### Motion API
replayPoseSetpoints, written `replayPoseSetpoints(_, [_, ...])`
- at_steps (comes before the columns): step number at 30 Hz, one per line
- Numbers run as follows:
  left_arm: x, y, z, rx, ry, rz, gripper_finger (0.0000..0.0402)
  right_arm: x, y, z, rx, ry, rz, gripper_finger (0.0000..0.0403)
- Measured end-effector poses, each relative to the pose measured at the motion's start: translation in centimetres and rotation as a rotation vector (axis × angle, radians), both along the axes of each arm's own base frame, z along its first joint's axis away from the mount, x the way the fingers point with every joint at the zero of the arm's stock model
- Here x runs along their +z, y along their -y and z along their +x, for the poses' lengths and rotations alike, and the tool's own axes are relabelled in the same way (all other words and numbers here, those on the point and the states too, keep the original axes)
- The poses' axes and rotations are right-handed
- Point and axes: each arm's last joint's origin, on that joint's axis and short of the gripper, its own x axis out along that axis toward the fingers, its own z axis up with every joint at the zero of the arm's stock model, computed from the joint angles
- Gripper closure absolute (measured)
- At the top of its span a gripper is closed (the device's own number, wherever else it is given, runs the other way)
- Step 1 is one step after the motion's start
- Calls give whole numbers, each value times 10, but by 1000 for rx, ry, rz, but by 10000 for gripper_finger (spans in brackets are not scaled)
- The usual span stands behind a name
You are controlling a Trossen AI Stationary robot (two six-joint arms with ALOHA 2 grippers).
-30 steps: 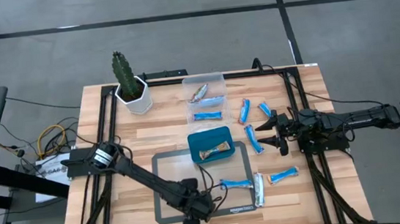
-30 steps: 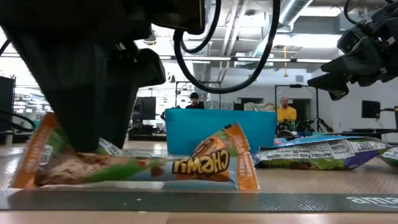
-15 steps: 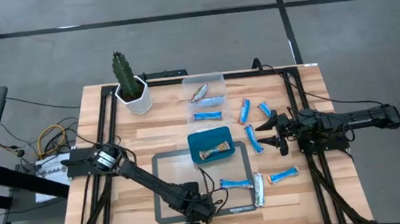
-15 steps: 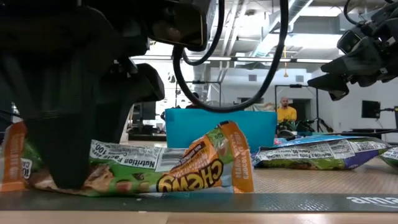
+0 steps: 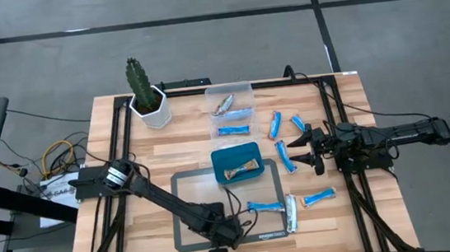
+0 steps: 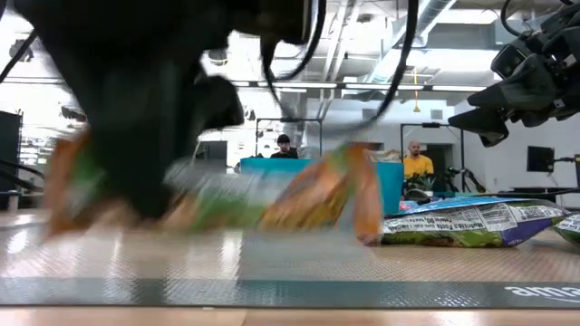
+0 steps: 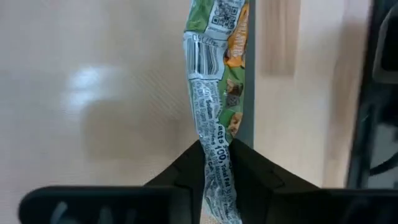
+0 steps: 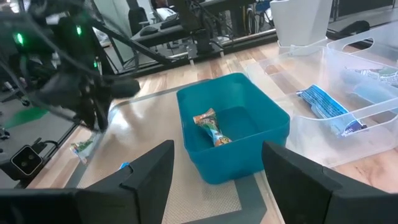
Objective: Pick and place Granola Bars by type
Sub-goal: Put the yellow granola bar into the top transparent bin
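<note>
My L gripper [image 7: 216, 163] clamped on green bar [image 7: 214, 93] end, nr desk front edge, R gripper [image 5: 304, 151] fingers apart, idle at R side.

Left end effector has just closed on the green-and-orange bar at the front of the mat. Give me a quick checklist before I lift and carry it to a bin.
1. Grip: left end effector pinches the green-and-orange bar between its fingers: ok.
2. Hold position: the grip is near one end, with most of the wrapper hanging free: not ok.
3. Bar fully off the mat: cannot tell, the low view is smeared by motion.
4. Teal tray has room: holds one bar, ok.
5. Clear bin has room: a few bars inside, ok.
6. Right end effector out of the way: open, hovering at the table's right side: ok.
</note>
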Motion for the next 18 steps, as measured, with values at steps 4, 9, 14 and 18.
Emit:
replayPoseSetpoints(4, [25,-21,6,89,83,25,338,0,0,0,0,0,0,168])
replayPoseSetpoints(9, [59,-56,12,238,196,65,353,0,0,0,0,0,0,168])
replayPoseSetpoints(14, [92,-99,15,398,317,128,355,0,0,0,0,0,0,168])
replayPoseSetpoints(18, [105,-135,19,491,368,172,353,0,0,0,0,0,0,168])
